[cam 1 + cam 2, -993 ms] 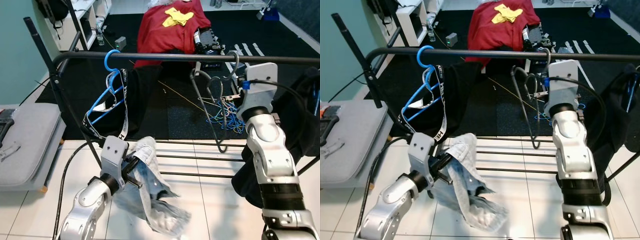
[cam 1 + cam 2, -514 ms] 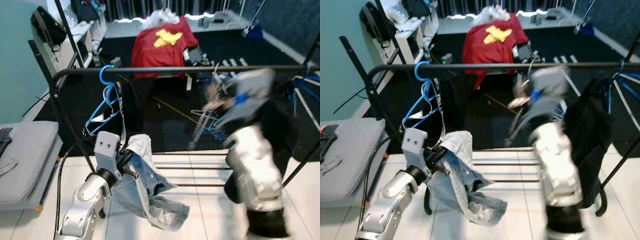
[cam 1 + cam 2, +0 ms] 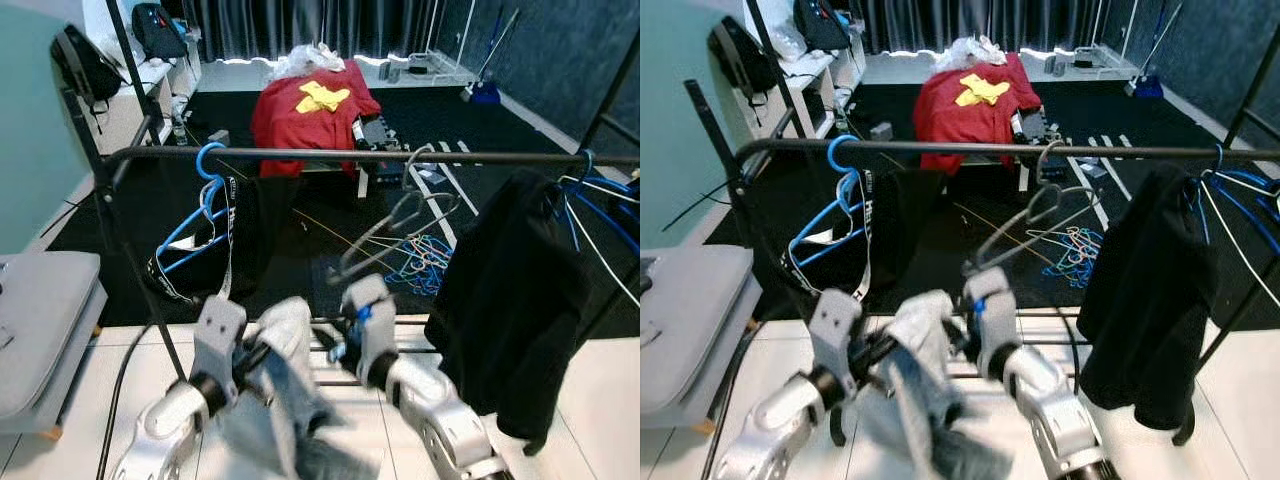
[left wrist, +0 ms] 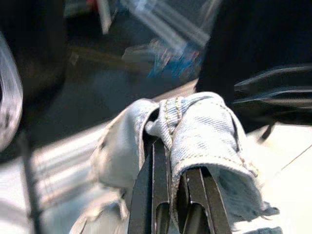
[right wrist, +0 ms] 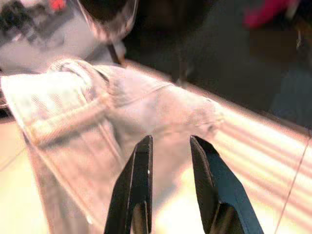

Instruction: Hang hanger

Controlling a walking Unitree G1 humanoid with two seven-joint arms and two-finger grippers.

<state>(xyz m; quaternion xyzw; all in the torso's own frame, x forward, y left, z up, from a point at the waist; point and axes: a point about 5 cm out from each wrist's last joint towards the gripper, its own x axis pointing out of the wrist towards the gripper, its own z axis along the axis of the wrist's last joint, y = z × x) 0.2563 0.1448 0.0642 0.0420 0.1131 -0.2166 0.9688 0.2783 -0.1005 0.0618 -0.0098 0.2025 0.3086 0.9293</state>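
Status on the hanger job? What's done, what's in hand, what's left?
Done: the grey hanger hangs by its hook on the rail, empty, between the blue hanger and the black garment.
In hand: the left gripper is shut on the jeans. The right gripper is open, pointing at them.
Left: the jeans are not on any hanger yet.

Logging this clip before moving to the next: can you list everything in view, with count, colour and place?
Rail: one, black, across the scene.
Grey hanger: one, hooked on the rail's middle.
Blue hanger: one, on the rail's left, carrying a black lettered strap.
Black garment: one, hanging at the rail's right.
Red cloth: one, with a yellow piece on it, behind the rail.
Denim garment: one, pale blue, gripped.
Left gripper: fingers shut on the denim.
Right gripper: fingers open, pointed at the denim.
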